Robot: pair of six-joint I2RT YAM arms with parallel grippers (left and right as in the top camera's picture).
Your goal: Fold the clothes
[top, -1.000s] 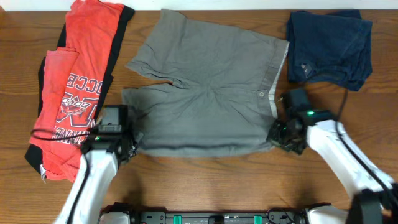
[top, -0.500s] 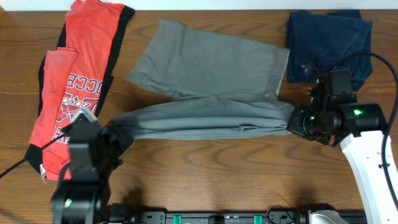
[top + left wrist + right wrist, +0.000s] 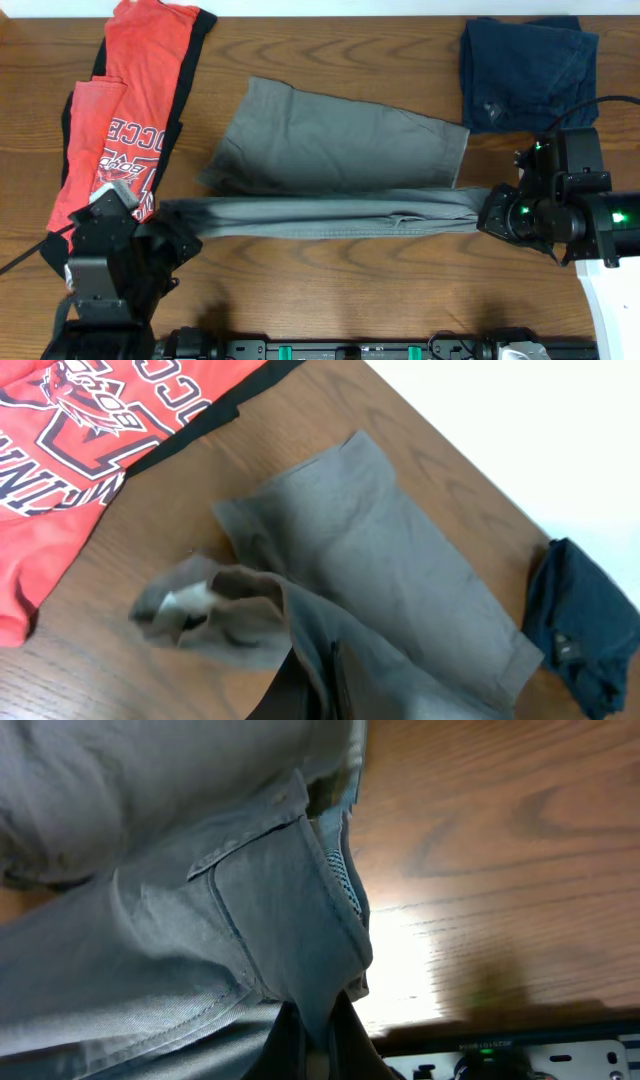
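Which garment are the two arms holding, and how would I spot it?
On the wooden table, look in the middle, between the red T-shirt and the folded dark navy garment. The grey-khaki shorts lie there, the only plain grey piece, near edge stretched between the left gripper and right gripper.

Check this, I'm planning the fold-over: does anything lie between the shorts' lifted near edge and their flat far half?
Nothing visible does. The far half of the shorts lies bare; left tool and right tool grip the near edge beside it. The red T-shirt and navy garment lie off to either side.
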